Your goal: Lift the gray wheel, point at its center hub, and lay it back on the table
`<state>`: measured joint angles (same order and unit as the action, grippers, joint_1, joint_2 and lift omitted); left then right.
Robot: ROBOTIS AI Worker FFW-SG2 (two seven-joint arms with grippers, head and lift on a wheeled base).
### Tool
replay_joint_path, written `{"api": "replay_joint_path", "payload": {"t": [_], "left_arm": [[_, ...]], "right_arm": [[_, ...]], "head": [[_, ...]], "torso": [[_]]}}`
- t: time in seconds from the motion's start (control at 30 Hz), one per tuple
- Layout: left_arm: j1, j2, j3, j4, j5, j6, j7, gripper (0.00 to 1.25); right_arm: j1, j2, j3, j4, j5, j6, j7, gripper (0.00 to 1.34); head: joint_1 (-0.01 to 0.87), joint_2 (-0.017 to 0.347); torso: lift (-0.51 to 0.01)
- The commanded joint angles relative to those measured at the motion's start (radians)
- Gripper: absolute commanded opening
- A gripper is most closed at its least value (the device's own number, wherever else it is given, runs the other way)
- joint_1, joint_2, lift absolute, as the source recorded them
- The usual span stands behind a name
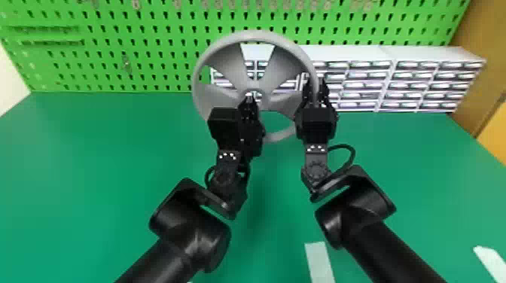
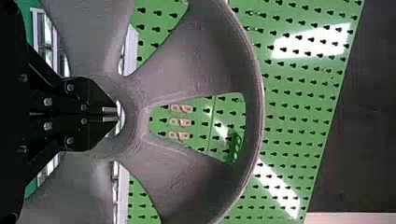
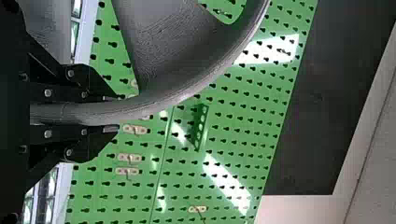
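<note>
The gray wheel [image 1: 226, 62] is held up off the table, tilted to face the robot. My right gripper [image 1: 317, 88] is shut on its right rim; in the right wrist view the rim [image 3: 154, 100] runs between the two fingers of the right gripper [image 3: 112, 114]. My left gripper [image 1: 248, 101] is at the center hub, in front of the hub's hole. Seen from the left wrist, the left gripper [image 2: 112, 115] has its fingertips together over the hole, with the hub [image 2: 133, 116] around them and nothing between them.
Behind the wheel are a green pegboard [image 1: 158, 56] and white drawer cabinets [image 1: 391, 54] at the back right of the green table [image 1: 94, 169]. Pale strips [image 1: 319, 259] lie on the table near the front.
</note>
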<state>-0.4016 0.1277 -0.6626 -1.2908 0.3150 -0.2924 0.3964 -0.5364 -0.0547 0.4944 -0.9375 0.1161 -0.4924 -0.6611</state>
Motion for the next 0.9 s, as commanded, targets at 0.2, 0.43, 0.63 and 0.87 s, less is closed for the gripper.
{"api": "replay_joint_path", "payload": {"t": [0.2, 0.43, 0.63, 0.87], "left_arm": [[-0.014, -0.014, 0.017, 0.022, -0.001, -0.004, -0.010, 0.03], [-0.013, -0.014, 0.015, 0.025, 0.002, -0.004, -0.011, 0.03], [-0.013, -0.016, 0.017, 0.027, 0.006, -0.005, -0.013, 0.03], [-0.013, -0.016, 0.015, 0.027, 0.007, -0.007, -0.013, 0.03]], "right_arm": [[0.001, -0.001, 0.004, -0.001, -0.001, 0.000, 0.000, 0.03], [0.001, -0.002, 0.006, -0.003, -0.001, -0.002, 0.000, 0.03], [0.001, -0.002, 0.007, -0.003, -0.003, 0.000, 0.000, 0.03], [0.000, -0.004, 0.006, -0.004, -0.006, 0.000, 0.000, 0.03]], "head": [[0.692, 0.048], [0.692, 0.048], [0.692, 0.048], [0.692, 0.048]], "torso": [[-0.096], [-0.096], [-0.096], [-0.096]]}}
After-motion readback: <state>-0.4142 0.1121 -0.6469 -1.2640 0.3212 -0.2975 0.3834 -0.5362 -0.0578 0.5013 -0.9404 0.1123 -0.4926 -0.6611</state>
